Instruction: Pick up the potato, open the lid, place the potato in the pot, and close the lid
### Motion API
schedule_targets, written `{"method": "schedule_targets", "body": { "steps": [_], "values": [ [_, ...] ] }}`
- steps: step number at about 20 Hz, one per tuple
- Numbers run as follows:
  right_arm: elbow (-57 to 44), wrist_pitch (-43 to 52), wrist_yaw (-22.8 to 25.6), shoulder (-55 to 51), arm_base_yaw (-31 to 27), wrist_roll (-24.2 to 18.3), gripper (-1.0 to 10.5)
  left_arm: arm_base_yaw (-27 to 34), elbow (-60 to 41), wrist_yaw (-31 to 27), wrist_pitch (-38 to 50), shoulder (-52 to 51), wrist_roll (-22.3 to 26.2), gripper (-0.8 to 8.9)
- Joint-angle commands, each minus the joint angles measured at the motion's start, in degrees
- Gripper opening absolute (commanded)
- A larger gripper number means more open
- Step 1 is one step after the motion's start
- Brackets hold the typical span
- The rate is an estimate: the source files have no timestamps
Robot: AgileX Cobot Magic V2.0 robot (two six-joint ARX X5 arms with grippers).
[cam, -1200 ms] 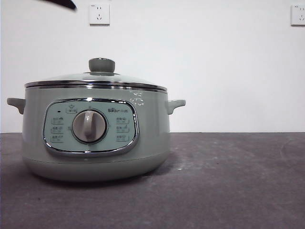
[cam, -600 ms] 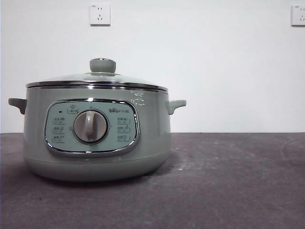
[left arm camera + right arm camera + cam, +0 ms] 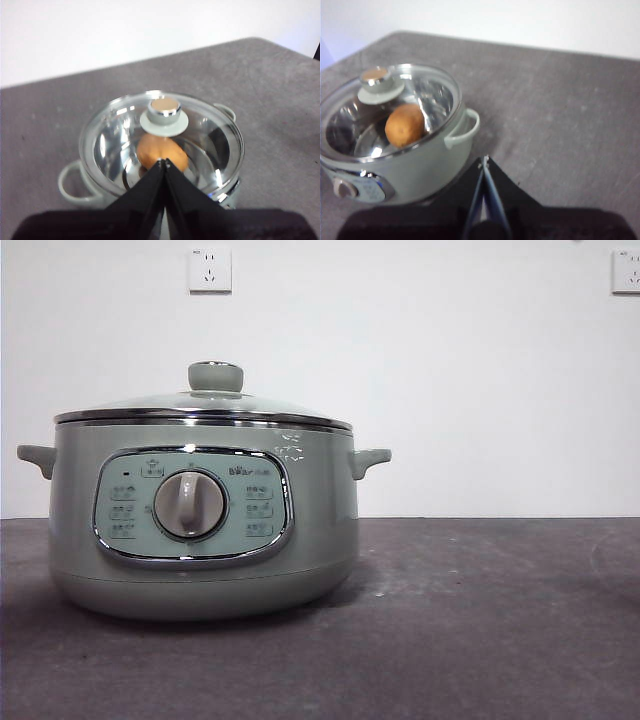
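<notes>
Potato (image 3: pixel 405 125): you see it inside the pot (image 3: pixel 200 540), left of frame, under the lid (image 3: pixel 161 145)
Lid: seated; glass, likely fragile and slick; take the knob (image 3: pixel 215 376)
Left gripper (image 3: pixel 164 162): pinched together, empty, above the pot
Right gripper (image 3: pixel 484 161): pinched together, empty, well away from the handle (image 3: pixel 462 129)
Around: sockets (image 3: pixel 209 270) on the wall; nothing blocks you

The black arm tip that showed at the top left corner of the front view a second ago is gone — it had already left half a second ago. The pot (image 3: pixel 203 515) sits a hair further right than at first.
</notes>
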Motion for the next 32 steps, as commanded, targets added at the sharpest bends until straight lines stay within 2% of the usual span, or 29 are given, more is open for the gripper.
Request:
{"method": "schedule_targets", "body": {
  "steps": [1, 13, 17, 18, 21, 25, 26, 32],
  "values": [
    [-0.3, -0.8, 0.1, 0.2, 0.0, 1.3, 0.0, -0.2, -0.4, -0.1, -0.3, 0.6, -2.9, -0.03],
    [-0.3, -3.0, 0.1, 0.1, 0.0, 1.3, 0.0, -0.2, -0.4, -0.1, -0.2, 3.8, -2.8, -0.03],
    [-0.3, -3.0, 0.1, 0.2, 0.0, 1.3, 0.0, 1.0, -0.7, -1.7, -1.2, 2.1, 4.7, -0.03],
    [-0.3, -3.0, 0.1, 0.2, 0.0, 1.3, 0.0, 2.6, -0.7, -1.2, -1.0, 1.1, 6.4, -0.03],
    [-0.3, -3.0, 0.1, 0.2, 0.0, 1.3, 0.0, 11.7, -4.3, 2.4, 2.6, -3.9, 6.9, -0.03],
    [-0.3, -3.0, 0.1, 0.2, 0.0, 1.3, 0.0, 24.7, -16.7, 4.0, 12.1, -13.4, 6.9, -0.03],
    [-0.3, -3.0, 0.1, 0.2, 0.0, 1.3, 0.0, 27.7, -20.5, 6.3, 13.7, -15.9, 6.9, -0.03],
    [-0.3, -3.0, 0.1, 0.2, 0.0, 1.3, 0.0, 37.8, -34.7, 14.3, 14.9, -25.5, 6.5, -0.03]
  ]
}}
